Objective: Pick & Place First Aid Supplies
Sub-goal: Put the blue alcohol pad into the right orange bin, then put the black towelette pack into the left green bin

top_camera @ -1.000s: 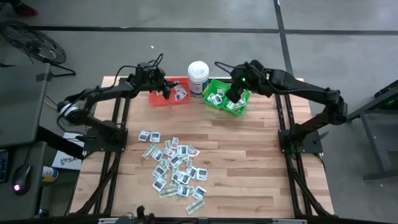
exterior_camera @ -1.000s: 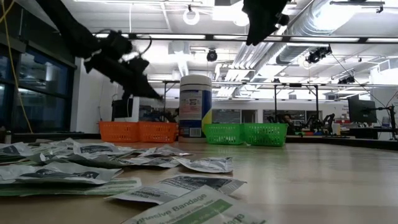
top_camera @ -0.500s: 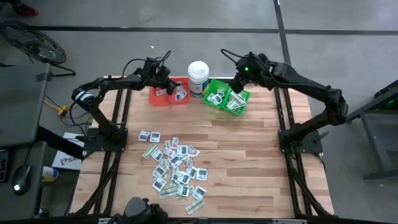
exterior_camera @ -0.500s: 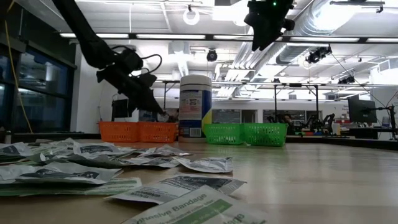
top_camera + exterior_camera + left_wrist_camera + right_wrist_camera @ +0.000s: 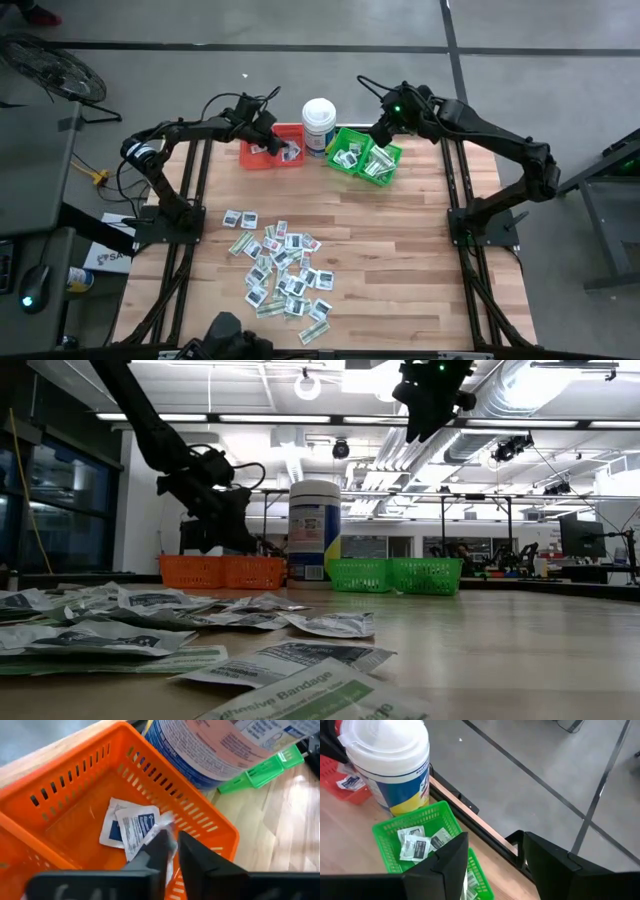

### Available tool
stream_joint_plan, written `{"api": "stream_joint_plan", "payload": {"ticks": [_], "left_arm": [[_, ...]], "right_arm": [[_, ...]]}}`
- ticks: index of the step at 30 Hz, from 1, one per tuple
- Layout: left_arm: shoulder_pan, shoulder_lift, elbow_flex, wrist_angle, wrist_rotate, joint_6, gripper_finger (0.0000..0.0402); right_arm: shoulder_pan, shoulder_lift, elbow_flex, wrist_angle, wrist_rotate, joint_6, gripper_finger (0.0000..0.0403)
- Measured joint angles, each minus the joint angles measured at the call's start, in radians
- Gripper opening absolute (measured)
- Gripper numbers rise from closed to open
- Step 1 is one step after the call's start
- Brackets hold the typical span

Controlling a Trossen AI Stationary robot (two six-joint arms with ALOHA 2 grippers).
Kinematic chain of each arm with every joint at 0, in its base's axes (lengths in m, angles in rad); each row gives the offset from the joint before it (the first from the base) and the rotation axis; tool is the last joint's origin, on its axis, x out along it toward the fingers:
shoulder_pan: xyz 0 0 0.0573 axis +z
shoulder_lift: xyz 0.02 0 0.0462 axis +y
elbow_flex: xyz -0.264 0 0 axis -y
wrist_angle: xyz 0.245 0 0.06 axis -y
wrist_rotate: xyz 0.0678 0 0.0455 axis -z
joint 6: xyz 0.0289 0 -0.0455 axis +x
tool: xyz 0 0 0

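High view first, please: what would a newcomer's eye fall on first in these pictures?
Probably the loose heap of small flat white and pale green first aid packets on the near half of the wooden table. Next, the tall white round plastic tub at the far edge, between the orange plastic basket and the green plastic basket. The left tool reaches into the orange basket with a packet between its fingers; the right tool hangs open above the green one.

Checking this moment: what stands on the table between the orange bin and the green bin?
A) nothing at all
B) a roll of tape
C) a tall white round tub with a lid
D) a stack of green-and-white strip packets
C: the white tub stands upright between the orange bin and the green bin; the low view shows it there too, taller than both.
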Motion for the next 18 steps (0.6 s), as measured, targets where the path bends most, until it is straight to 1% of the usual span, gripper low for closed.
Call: {"api": "stream_joint_plan", "payload": {"ticks": [4, 7, 9, 12, 16, 18], "left_arm": [[0.0, 0.0, 0.0, 0.008, 0.001, 0.0, 0.0102], [0.0, 0.0, 0.0, 0.013, 0.036, 0.004, 0.0147], [0.0, -0.002, 0.0, 0.024, 0.05, 0.022, 0.0168], [0.0, -0.031, -0.001, 0.024, 0.035, 0.038, 0.018], [0.0, -0.108, -0.001, 0.023, -0.002, 0.058, 0.0175], [0.0, -0.16, -0.001, 0.021, 0.005, 0.055, 0.0169]], "right_arm": [[0.0, 0.0, 0.0, 0.0, -0.006, -0.002, 0.0185], [0.0, 0.0, 0.0, 0.0, -0.028, -0.005, 0.0185], [0.0, 0.0, 0.0, 0.0, -0.037, -0.008, 0.0185], [0.0, 0.0, 0.0, 0.0, -0.053, -0.037, 0.0185], [0.0, 0.0, 0.0, 0.009, -0.114, -0.098, 0.0185], [0.0, 0.0, 0.0, 0.028, -0.149, -0.141, 0.0185]]}}
